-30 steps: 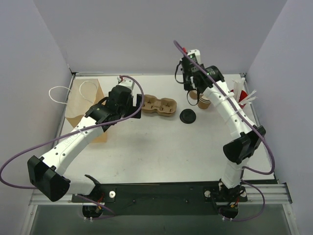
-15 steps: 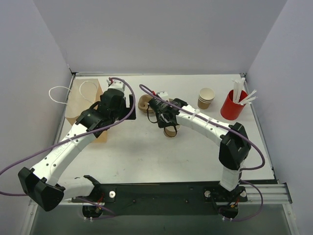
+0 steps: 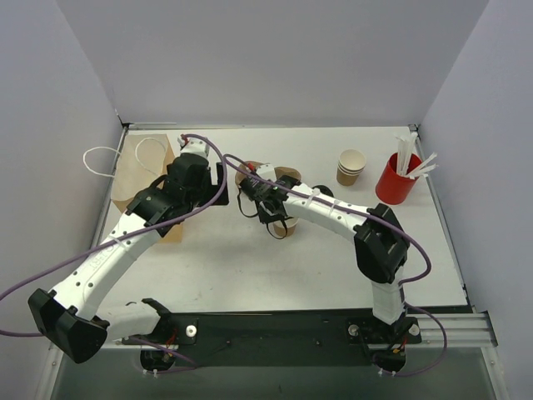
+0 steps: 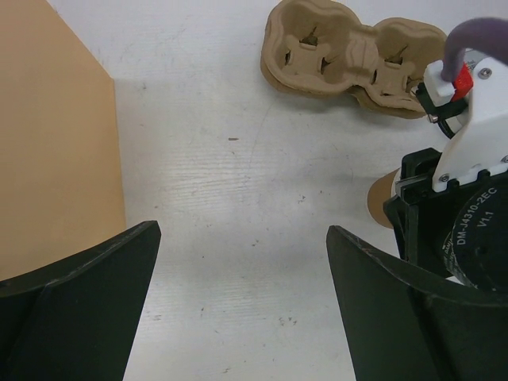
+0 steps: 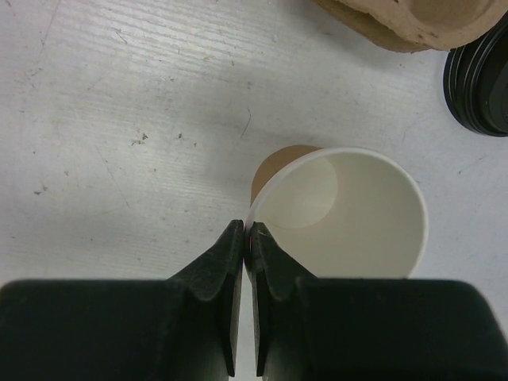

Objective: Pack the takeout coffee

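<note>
- Progress: the takeout coffee (image 5: pixel 349 214) is not packed yet. My right gripper (image 5: pixel 248 230) holds it, the two fingers closed together on the near part of its rim, one inside the cup and one outside.
- The cup is open at the top and looks empty inside; no lid is on it.
- It is over the table (image 3: pixel 250 275), just in front of the pulp carrier (image 4: pixel 349 59) and not in any slot. Both slots that my left wrist camera shows are empty.
- The black lid (image 5: pixel 480 79) lies flat on the table, near the carrier and to the side of the cup.
- I judge that the pick-up is done. What is left is to let go of the cup here, as my right gripper is starting to do, and then get it into a slot. Perhaps the lid and the paper bag (image 4: pixel 48 143) come after this, but the task words do not say so.
- My left gripper (image 4: pixel 242 234) has its fingers wide apart and holds nothing. It hangs between the bag and the carrier.
- Hard to see: I cannot tell whether the cup bottom rests on the table or hangs just above it. From above, my own right arm covers most of the cup and part of the carrier.
- My right wrist camera cuts off the carrier and the lid at the picture edge.
- The stack of spare cups (image 3: pixel 351 167) and the red cup (image 3: pixel 393 182) with straws stand well apart, at the far right.
</note>
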